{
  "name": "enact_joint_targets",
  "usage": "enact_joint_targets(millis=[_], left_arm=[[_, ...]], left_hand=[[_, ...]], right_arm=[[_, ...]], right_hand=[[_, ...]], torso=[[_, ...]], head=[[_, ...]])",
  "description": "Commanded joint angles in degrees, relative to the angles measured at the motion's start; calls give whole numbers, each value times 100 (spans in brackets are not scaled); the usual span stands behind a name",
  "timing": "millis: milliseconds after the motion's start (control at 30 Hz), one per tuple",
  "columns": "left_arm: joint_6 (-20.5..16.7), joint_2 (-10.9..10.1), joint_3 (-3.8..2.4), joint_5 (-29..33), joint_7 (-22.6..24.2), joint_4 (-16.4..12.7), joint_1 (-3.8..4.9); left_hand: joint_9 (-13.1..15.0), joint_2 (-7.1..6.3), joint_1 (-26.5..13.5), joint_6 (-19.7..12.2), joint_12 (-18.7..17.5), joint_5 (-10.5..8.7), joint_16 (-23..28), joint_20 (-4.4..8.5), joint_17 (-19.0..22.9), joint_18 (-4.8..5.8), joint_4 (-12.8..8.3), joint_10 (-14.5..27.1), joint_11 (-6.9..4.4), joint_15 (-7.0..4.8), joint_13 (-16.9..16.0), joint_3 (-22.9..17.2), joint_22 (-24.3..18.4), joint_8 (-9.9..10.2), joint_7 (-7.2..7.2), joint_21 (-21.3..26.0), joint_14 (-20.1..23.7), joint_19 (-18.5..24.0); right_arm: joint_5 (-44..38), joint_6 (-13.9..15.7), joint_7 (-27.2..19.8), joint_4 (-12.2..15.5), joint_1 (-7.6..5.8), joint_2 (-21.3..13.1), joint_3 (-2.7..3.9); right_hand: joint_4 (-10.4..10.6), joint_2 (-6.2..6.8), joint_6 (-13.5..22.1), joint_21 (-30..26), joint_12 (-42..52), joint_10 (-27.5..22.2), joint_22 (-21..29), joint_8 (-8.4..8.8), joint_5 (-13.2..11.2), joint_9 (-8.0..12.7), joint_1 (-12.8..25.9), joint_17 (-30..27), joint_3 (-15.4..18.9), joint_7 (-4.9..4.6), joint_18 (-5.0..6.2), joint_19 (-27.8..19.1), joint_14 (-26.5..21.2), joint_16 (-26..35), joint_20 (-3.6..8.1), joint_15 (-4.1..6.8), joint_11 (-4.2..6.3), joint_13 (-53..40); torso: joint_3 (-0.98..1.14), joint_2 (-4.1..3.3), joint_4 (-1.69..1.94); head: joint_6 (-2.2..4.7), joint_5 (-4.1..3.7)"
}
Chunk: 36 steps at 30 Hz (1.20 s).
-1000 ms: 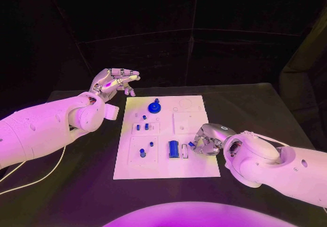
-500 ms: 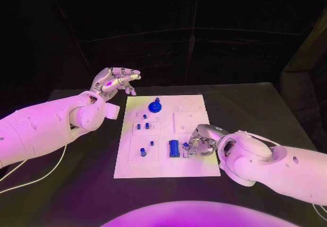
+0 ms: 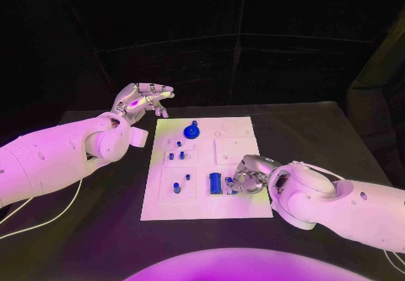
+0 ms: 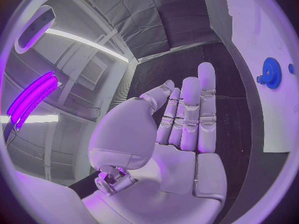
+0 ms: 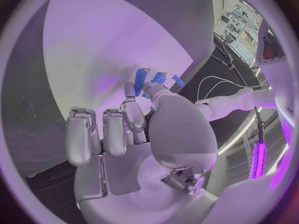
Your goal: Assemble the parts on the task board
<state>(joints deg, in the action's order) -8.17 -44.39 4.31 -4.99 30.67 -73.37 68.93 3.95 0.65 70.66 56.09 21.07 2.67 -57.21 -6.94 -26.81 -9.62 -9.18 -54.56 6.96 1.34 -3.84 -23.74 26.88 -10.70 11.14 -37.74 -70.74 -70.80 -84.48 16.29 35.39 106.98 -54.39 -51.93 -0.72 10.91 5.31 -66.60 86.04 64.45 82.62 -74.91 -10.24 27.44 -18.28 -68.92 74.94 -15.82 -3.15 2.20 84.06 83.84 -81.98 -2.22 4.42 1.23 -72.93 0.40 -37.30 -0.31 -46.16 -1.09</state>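
A white board [image 3: 206, 170] is lying in the middle of a black table [image 3: 329, 134], running lengthwise away from the robot, with small blue parts spread over it. Near the far end a blue gear [image 3: 191, 132] is sitting on the board, seemingly on its post. In the middle on the left, several small pegs [image 3: 175, 156] are standing in a raised block, and nearer the robot two more pegs are standing in another block. These look already placed, though whether each is fully seated is too small to tell. The far right and middle right of the board are showing pale outlines with no blue in them, so those spots are probably still waiting for parts. Toward the near end, a blue cylinder [image 3: 215, 184] is lying flat in the board's middle. The right hand [image 3: 246, 178] is reaching down over the board just beside this cylinder, fingers curled toward the surface. In the right wrist view its fingertips [image 5: 129, 92] are closing around a small blue piece [image 5: 156, 79] next to the cylinder [image 5: 141, 81]; it appears to be pinching that piece, but a firm grip cannot be confirmed. The left hand [image 3: 141, 99] is hovering in the air beyond the board's far left corner, well away from the parts, holding nothing, its fingers loosely extended and lying close together. Overall the assembly appears partly done, with the cylinder already in its slot and the piece at the right hand being fitted.
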Motion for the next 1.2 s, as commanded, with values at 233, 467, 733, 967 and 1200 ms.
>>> enact_joint_targets(millis=[233,467,733,967,1200], left_arm=[[75,-2,-5,20,-4,-18,10],[73,-5,-5,20,-9,-21,11],[78,2,-5,20,-17,-18,11],[82,3,-5,20,-26,-17,11],[88,1,-5,20,-28,-16,11]], left_hand=[[9,12,47,-46,23,14,-13,-3,9,-85,-40,54,-4,17,0,-11,-8,-23,-14,23,38,25],[8,11,51,-48,24,14,-14,-3,11,-85,-44,56,-4,17,1,-11,-9,-24,-14,24,39,25],[8,11,51,-48,24,14,-14,-3,11,-85,-44,56,-4,17,1,-11,-9,-24,-14,24,39,25],[8,11,51,-48,24,14,-14,-3,11,-85,-44,56,-4,17,1,-11,-9,-24,-14,24,39,25],[8,11,51,-48,24,14,-14,-3,11,-85,-44,56,-4,17,1,-11,-9,-24,-14,24,39,25]], right_arm=[[1,-92,38,-44,-5,56,1],[-8,-70,47,-98,-6,75,1],[-1,21,48,-165,-6,118,2],[-23,85,27,-162,-6,120,2],[-38,119,-138,-89,-6,-14,3]], right_hand=[[107,3,-83,20,-46,43,-1048,-41,-116,-41,185,179,-27,40,-78,212,375,-33,53,56,33,26],[122,11,-84,20,16,64,-1050,-46,-212,-56,219,171,-41,43,-78,213,373,-27,59,59,36,-19],[176,14,-72,16,11,68,-1047,-47,-512,-83,312,157,-43,36,-78,210,370,-15,60,55,29,-26],[370,47,-73,4,2,74,-1037,-51,-1058,-118,592,143,148,14,-74,200,367,-3,47,38,7,-35],[351,109,-40,-17,-10,67,-1016,-40,-738,-150,589,122,491,8,-68,182,363,15,45,36,2,-47]], torso=[[-4,-6,5],[0,-3,-2],[1,-2,3],[2,-1,2],[5,7,-5]], head=[[-2,2],[-12,4],[-8,-11],[-3,-14],[3,-18]])
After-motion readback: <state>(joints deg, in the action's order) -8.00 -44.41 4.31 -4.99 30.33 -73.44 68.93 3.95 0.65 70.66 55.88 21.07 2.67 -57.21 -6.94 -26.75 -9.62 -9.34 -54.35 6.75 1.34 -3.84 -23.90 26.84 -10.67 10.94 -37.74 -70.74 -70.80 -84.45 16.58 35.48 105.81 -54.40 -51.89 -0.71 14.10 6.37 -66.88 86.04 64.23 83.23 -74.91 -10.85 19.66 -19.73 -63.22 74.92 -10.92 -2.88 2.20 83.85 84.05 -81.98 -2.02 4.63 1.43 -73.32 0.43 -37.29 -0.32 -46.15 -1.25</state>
